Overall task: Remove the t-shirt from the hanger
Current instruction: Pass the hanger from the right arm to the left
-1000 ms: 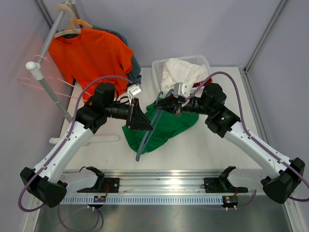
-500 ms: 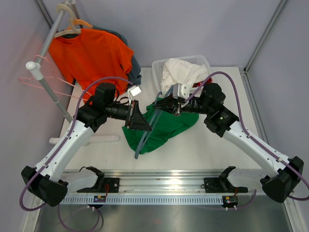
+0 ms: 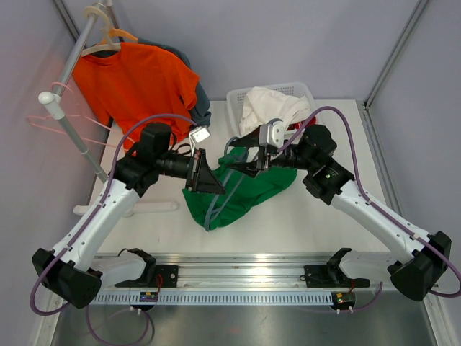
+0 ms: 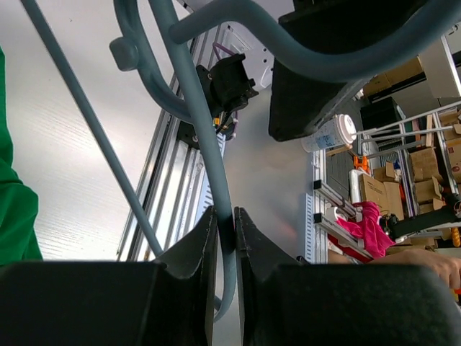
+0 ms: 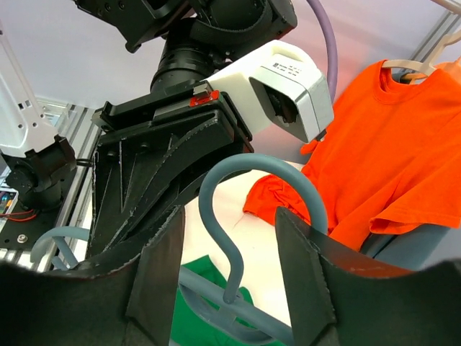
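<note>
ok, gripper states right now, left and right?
Left gripper: closed on the grey-blue plastic hanger.
Right gripper: open around the hanger's hook, not gripping it.

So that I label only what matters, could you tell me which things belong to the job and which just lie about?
Job: green t-shirt, grey-blue hanger, left hand shut on the hanger, right hand open at its hook.
Lying about: orange t-shirt, clothes rack, pink hangers, basket, white cloth.
</note>
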Robot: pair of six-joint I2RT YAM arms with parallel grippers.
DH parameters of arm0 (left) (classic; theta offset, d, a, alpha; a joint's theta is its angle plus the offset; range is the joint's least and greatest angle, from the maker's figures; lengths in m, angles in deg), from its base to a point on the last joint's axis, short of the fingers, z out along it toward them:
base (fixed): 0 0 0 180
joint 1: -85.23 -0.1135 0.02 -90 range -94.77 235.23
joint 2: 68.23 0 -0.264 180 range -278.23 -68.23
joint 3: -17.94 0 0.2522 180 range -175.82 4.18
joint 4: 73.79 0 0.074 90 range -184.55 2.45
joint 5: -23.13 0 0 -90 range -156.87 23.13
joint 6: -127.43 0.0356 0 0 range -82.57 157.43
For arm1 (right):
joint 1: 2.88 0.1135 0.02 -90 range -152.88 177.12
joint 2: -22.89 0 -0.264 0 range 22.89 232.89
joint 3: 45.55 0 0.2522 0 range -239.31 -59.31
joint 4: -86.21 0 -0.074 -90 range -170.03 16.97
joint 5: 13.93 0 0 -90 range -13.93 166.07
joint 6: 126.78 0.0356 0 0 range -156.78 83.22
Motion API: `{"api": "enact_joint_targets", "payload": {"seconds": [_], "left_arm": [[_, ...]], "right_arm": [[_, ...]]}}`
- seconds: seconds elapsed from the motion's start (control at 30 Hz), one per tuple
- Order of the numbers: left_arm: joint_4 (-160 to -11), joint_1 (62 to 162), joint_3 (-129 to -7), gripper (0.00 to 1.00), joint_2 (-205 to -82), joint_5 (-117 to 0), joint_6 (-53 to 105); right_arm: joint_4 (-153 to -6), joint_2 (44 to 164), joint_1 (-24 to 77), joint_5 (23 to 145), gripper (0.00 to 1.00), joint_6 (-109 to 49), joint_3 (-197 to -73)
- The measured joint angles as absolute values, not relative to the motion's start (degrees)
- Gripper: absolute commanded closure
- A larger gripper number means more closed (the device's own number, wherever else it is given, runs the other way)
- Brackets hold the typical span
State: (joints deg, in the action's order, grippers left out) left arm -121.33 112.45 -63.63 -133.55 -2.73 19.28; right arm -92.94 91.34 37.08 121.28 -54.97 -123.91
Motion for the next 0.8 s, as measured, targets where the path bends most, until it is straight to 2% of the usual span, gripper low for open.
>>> {"api": "enact_joint_targets", "payload": {"seconds": [0.23,0.53,0.8], "left_arm": [[-120.4,111.8,-63.6,1.0,-133.5,-3.0,18.3],[-118.3,111.3,-62.6,1.0,-130.7,-7.5,16.2],[-116.8,111.4,-61.8,1.0,-126.6,-12.7,14.7]], "right_arm": [[-93.0,91.1,37.3,121.9,0.01,-54.6,-123.3],[-94.9,89.2,37.3,118.9,0.01,-53.5,-121.3],[-99.0,88.3,37.2,110.7,0.01,-51.5,-119.0]]}}
